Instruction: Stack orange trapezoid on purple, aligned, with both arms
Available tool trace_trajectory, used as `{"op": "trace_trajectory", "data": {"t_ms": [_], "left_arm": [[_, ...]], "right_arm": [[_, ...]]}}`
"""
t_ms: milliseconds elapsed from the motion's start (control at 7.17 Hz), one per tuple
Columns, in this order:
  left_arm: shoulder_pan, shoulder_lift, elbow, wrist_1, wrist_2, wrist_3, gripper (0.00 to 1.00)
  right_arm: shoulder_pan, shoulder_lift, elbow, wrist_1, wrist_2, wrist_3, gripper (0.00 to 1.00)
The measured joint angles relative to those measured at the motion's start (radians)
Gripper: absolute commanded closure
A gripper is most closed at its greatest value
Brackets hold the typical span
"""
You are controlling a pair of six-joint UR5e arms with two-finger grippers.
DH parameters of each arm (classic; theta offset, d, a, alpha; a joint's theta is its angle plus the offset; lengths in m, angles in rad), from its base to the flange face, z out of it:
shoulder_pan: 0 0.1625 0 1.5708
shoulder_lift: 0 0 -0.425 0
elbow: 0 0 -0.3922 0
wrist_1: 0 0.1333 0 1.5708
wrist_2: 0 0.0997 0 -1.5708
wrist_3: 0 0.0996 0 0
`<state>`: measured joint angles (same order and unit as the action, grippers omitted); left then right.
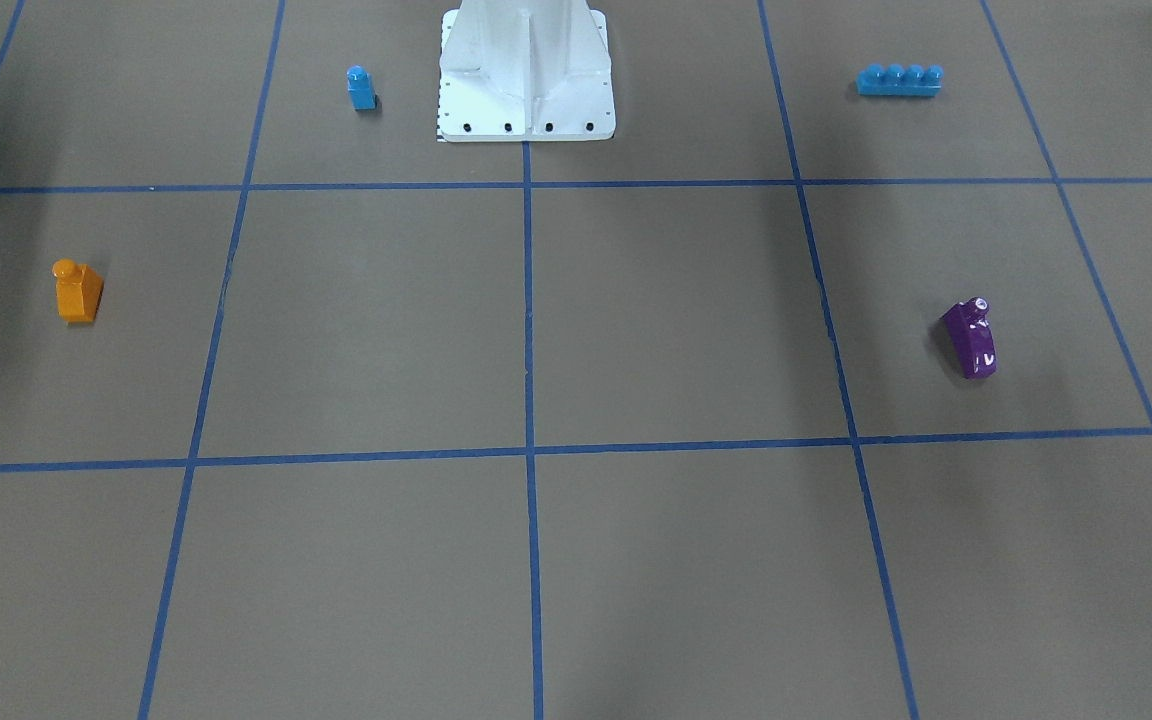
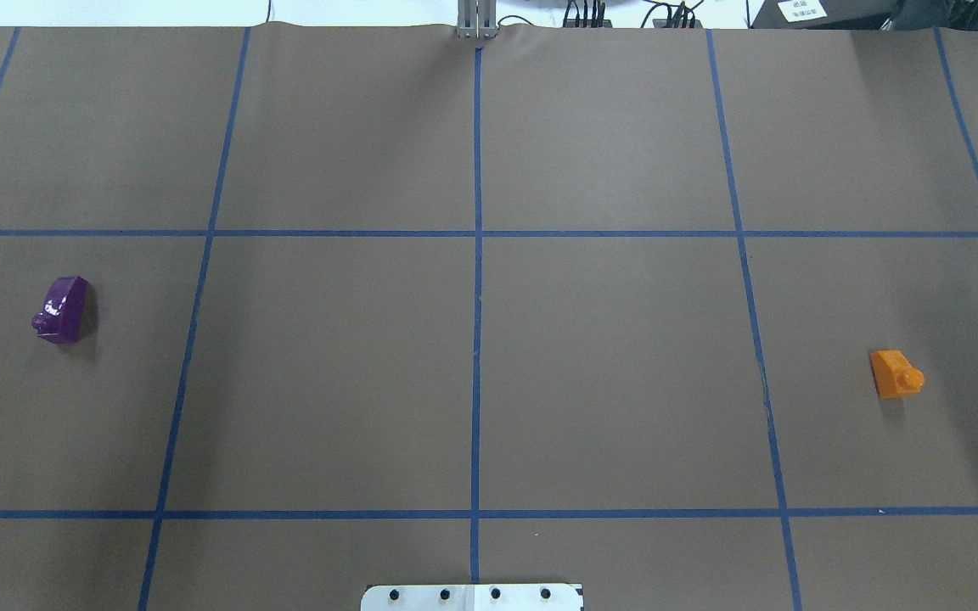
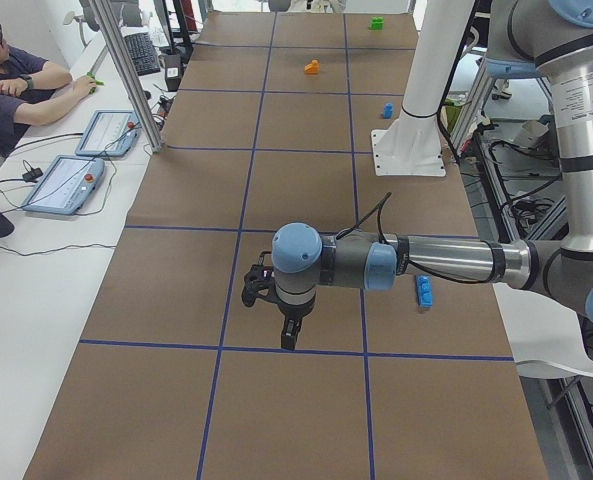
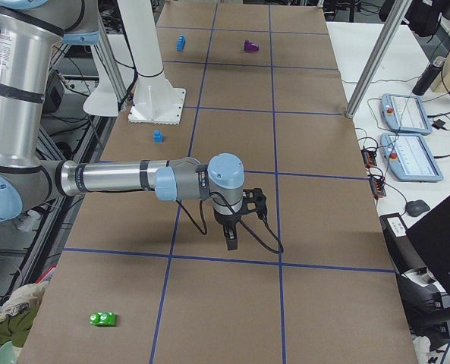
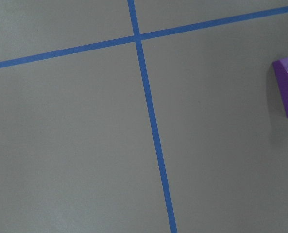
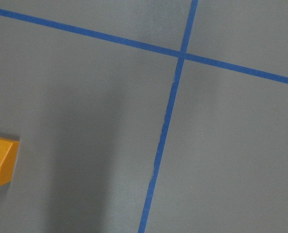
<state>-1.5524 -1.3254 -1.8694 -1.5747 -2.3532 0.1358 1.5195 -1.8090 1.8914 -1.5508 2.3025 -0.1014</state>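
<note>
The orange trapezoid (image 2: pixel 895 374) sits near the right edge of the table (image 2: pixel 472 382), with its stud up. The purple (image 2: pixel 63 309) sits near the left edge, far away from it. The left gripper (image 3: pixel 281 322) hangs over the table and points down. The right gripper (image 4: pixel 231 236) does too. Both show only from the side, so I cannot tell if their fingers are apart or squeezed

Bricks: one orange trapezoid (image 1: pixel 78 291), one purple (image 1: pixel 971 338), one green brick (image 4: pixel 103 318), and two blue, a single-stud brick (image 1: pixel 361 88) and a four-stud brick (image 1: pixel 899 79). Robot arms: two, left arm (image 3: pixel 446 262) and right arm (image 4: pixel 111 178).
</note>
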Motion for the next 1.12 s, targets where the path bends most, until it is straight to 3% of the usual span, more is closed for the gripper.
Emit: {"op": "trace_trajectory", "data": {"t_ms": [697, 1115], "left_arm": [[0.002, -0.002, -0.016, -0.002, -0.007, -0.01, 0.0], [0.005, -0.063, -0.029, -0.014, -0.016, -0.014, 0.0]], "right_arm": [[-0.001, 0.008, 0.013, 0.043, -0.001, -0.006, 0.0], [-0.001, 0.012, -0.002, 0.261, -0.001, 0.003, 0.0]]}}
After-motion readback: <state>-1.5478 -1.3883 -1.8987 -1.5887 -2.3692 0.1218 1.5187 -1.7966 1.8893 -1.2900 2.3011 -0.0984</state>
